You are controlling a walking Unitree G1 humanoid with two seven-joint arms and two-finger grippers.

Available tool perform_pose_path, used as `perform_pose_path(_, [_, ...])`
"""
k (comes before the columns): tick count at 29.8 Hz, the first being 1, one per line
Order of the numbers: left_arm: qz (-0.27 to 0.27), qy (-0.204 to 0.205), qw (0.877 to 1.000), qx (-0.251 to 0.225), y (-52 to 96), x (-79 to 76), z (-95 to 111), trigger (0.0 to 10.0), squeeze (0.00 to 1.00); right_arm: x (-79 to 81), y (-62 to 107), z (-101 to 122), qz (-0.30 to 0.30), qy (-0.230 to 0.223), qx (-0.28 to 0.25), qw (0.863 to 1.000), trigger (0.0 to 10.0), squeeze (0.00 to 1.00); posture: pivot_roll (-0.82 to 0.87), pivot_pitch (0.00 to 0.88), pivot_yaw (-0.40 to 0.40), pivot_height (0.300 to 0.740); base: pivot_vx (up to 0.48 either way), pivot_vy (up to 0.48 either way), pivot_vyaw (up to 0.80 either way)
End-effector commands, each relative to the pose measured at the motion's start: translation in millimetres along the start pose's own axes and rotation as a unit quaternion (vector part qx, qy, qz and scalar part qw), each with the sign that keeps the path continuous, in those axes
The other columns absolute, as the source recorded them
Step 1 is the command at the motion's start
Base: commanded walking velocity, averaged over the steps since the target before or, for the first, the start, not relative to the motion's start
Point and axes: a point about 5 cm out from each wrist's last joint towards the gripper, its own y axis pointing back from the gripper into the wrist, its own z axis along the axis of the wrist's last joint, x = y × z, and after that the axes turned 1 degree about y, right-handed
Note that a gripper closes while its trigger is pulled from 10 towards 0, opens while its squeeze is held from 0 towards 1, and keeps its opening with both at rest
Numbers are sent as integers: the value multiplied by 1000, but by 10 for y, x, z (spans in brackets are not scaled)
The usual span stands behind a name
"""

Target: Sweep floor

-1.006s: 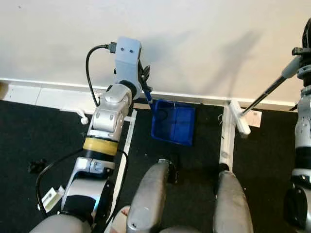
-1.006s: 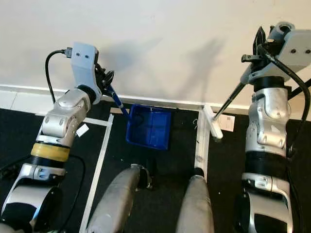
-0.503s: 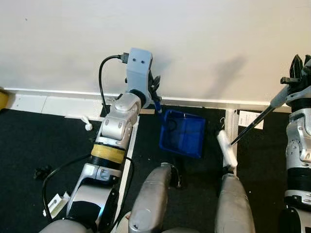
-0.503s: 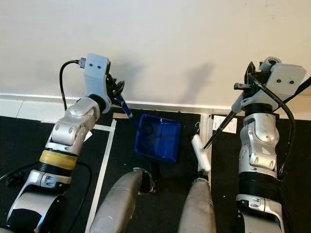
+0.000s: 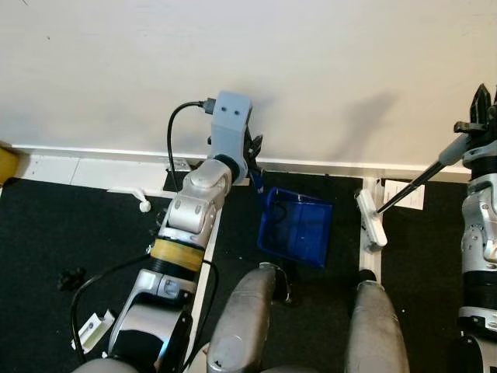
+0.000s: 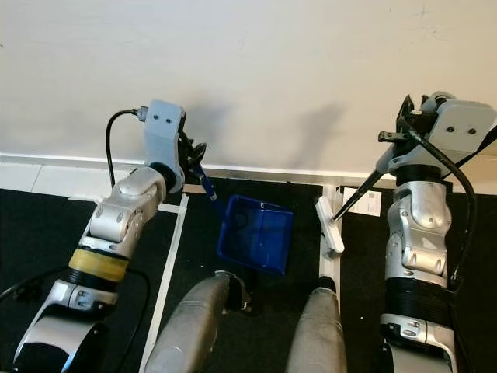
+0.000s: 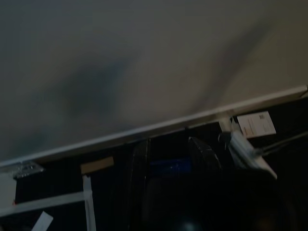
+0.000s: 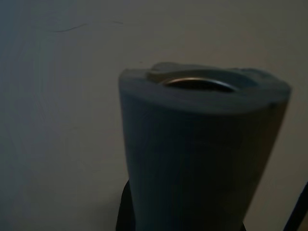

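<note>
Left hand (image 6: 194,155) closed on the handle of the blue dustpan (image 6: 256,233), which rests tilted on the black floor (image 6: 46,225) near the wall (image 6: 256,70). Right hand (image 6: 408,128) clamped round the broom handle (image 6: 361,190); the white broom head (image 6: 329,224) lies just beside the dustpan, on the white tape line (image 6: 329,268).

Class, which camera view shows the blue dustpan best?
The right eye view: the blue dustpan lies whole on the black floor, with the left gripper on its handle. The left eye view nearly matches it. The left wrist view gives a dim blue patch.
</note>
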Motion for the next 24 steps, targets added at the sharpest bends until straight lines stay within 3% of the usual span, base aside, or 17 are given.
perform_pose_path(1, [8, 9, 1000, 15, 13, 3, -133, 10000, 0, 21, 43, -15, 3, -1, 2, 1000, 10000, 0, -102, 220, 227, 740, 0, 0, 0])
perform_pose_path(5, [6, 44, 999, 8, -30, -86, -166, 10000, 0, 27, 76, -39, 0, -4, 8, 1000, 10000, 0, -100, 238, 223, 740, 0, 0, 0])
perform_pose_path(10, [35, 53, 998, 1, -141, -172, -265, 10000, 0, -43, 104, -24, -2, 2, 14, 1000, 10000, 0, -111, 274, 217, 740, 0, 0, 0])
perform_pose_path(18, [39, 53, 998, 10, -149, -215, -304, 10000, 0, -156, 217, -72, 3, 43, 32, 999, 10000, 0, -94, 303, 214, 740, 0, 0, 0])
perform_pose_path(22, [31, 58, 998, 6, -106, -231, -326, 10000, 0, 7, 263, -255, -3, 37, 36, 999, 10000, 0, -63, 315, 222, 740, 0, 0, 0])
perform_pose_path(24, [26, 62, 998, 0, -69, -232, -303, 10000, 0, 229, 162, -286, -13, 35, 16, 999, 10000, 0, -26, 325, 228, 740, 0, 0, 0])
